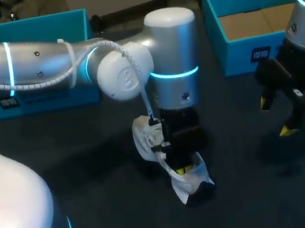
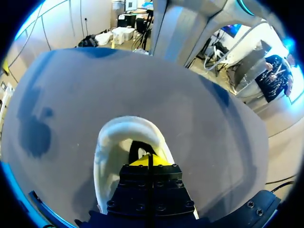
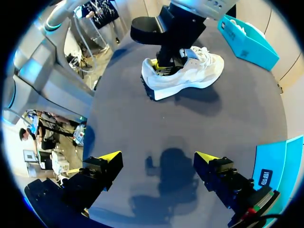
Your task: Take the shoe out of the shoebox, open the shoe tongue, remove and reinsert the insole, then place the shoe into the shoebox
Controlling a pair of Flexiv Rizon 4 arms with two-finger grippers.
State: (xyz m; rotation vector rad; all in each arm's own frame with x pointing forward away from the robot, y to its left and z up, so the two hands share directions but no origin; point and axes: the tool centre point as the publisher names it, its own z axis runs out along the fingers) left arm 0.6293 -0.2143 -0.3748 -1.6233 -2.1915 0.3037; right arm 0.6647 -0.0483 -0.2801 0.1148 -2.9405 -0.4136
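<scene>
A white shoe (image 1: 143,141) lies on the dark table near the middle, also seen in the right wrist view as the shoe (image 3: 202,71) on its sole. My left gripper (image 1: 184,169) comes down at a slant into the shoe's opening at the heel end. In the left wrist view the left gripper (image 2: 149,160) has its yellow tips pressed together inside the shoe (image 2: 107,152); whether anything thin is pinched between them is hidden. My right gripper (image 1: 276,118) hangs open over bare table to the right, apart from the shoe. Nothing is between the right gripper (image 3: 159,159) fingers.
An open teal shoebox (image 1: 236,53) with a brown cardboard floor stands at the back right, just behind my right arm. A second teal box (image 1: 27,29) stands at the back left, behind my left arm. Bare table lies between the shoe and my right gripper.
</scene>
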